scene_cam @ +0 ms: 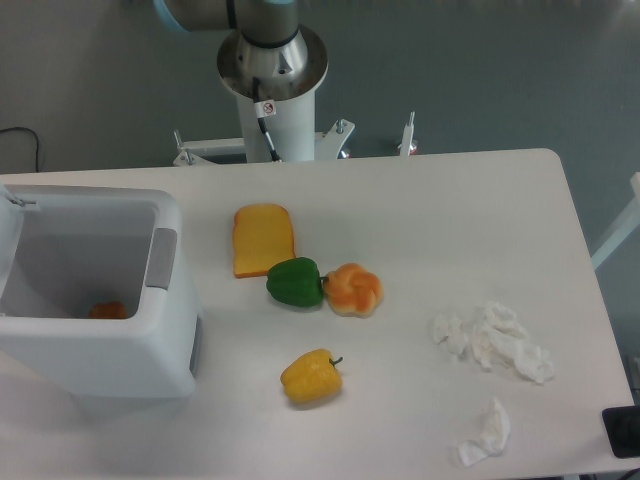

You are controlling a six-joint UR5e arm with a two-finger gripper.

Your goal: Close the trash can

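The trash can [110, 350] is a large white boxy bin at the left edge of the table. It stands open, and I can see down into it. A grey latch tab [159, 259] sits on its right rim. A small orange item [107, 311] lies at the bottom inside. The lid's edge [10, 230] shows at the far left, swung back. My gripper is out of view; only the arm's base column [271, 75] shows at the top.
On the table lie a yellow toast slice [263, 239], a green pepper [295, 282], an orange pastry [354, 289] and a yellow pepper [311, 377]. Crumpled white tissues [497, 345] lie at the right, with another tissue [487, 433] near the front edge.
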